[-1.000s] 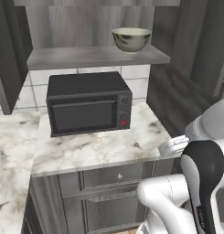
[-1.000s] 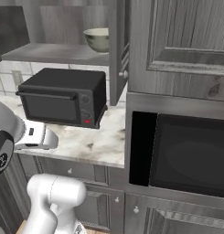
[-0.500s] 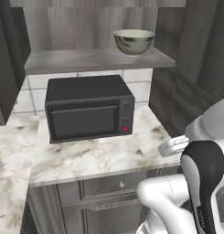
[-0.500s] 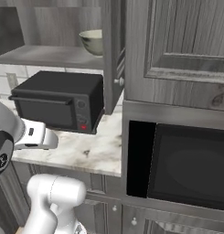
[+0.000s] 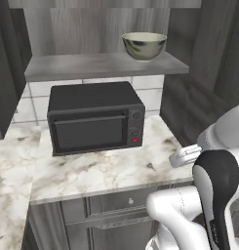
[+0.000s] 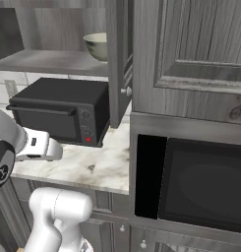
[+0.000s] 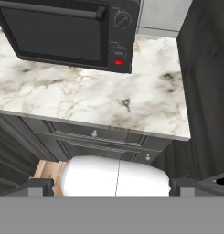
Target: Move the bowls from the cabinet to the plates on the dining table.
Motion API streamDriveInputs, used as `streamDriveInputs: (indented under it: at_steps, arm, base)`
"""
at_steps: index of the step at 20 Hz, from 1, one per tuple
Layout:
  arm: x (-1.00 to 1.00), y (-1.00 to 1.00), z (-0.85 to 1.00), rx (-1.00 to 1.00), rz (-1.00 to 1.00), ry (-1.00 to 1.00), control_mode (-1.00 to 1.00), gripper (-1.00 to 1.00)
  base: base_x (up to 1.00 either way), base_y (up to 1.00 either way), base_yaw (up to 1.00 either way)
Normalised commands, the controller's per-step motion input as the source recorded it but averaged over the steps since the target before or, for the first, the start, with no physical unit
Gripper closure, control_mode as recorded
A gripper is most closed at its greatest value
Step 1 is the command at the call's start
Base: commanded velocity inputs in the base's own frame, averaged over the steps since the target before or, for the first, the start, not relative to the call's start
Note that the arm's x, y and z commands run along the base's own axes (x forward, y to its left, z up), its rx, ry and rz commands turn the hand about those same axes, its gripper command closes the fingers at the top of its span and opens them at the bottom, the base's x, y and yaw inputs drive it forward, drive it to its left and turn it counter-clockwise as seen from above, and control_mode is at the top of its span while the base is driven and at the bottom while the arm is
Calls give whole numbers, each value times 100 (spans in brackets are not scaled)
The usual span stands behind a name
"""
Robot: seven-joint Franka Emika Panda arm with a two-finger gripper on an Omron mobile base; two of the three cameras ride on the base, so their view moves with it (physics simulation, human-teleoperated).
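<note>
- A pale bowl (image 6: 96, 45) is seen on the grey shelf (image 6: 48, 62) of the open cabinet (image 6: 188, 49).
- The bowl is partly hidden by the cabinet door (image 6: 119, 59).
- A black toaster oven (image 6: 63, 110) is set on the marble counter (image 6: 87, 165) under the shelf.
- A dark built-in oven (image 6: 198, 184) is seen at the right.
</note>
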Motion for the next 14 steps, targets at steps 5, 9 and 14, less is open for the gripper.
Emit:
streamDriveInputs:
  at_steps: [5,9,14]
  arm:
    - [0,0,0,0,0,0,100,-100]
    - [0,0,0,0,0,0,100,-100]
    - [0,0,0,0,0,0,-100,-100]
  base:
    - [3,0,0]
    - [17,0,0]
    - [8,0,0]
